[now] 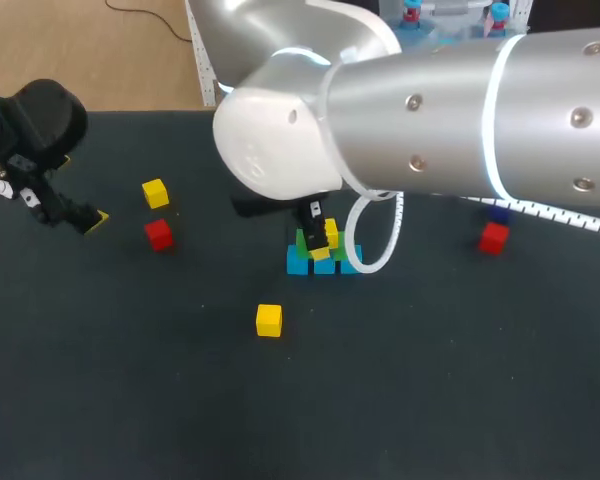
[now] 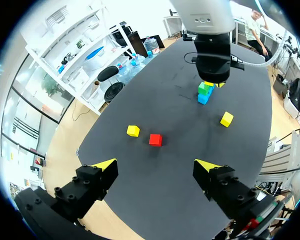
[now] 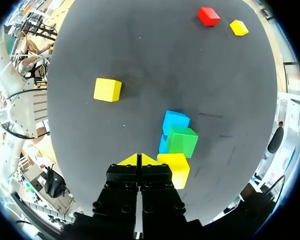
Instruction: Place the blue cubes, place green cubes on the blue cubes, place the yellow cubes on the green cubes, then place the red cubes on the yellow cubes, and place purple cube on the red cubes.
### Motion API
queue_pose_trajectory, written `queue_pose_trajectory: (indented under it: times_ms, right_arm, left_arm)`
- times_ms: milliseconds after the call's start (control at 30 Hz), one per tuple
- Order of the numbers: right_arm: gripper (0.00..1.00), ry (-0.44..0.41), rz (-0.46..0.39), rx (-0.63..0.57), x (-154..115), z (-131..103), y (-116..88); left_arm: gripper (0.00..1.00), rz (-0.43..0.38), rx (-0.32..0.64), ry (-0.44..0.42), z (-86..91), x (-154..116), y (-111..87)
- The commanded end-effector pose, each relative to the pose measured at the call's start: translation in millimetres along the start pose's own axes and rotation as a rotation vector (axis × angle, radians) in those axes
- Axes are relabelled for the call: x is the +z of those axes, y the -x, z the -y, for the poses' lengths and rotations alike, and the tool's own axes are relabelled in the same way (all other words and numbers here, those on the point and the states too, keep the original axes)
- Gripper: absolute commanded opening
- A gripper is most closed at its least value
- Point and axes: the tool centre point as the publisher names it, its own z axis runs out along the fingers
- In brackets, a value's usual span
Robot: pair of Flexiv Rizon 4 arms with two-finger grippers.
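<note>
the right gripper (image 3: pixel 139 160), tips pressed together on nothing, sits just beside a yellow cube (image 3: pixel 176 167) on the pile of green cube (image 3: pixel 182 141) and blue cubes (image 3: pixel 175 121) in the middle of the table (image 1: pixel 430 380), the left gripper (image 2: pixel 155 165) hangs spread wide, and only the head view catches a red cube (image 1: pixel 493 238) off to the right.

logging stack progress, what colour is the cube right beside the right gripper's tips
Yellow. The cube sits beside the right gripper; clearest in the right wrist view.

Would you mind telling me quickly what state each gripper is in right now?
Left gripper: open, holding nothing.
Right gripper: shut, holding nothing, beside the stacked yellow cube.
</note>
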Motion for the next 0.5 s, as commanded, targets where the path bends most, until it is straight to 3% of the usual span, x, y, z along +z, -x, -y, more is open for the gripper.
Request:
queue_pose_trajectory:
  times_ms: [33,500]
  right_arm:
    - [0.00,0.000,0.002,-0.001,1.5,1.5,-0.4]
    - [0.00,-0.008,0.012,-0.017,0.4,6.5,0.3]
  left_arm:
    - [1.00,0.003,0.001,-0.002,-0.8,0.4,-0.5]
    - [1.00,0.003,0.001,-0.002,-0.8,0.4,-0.5]
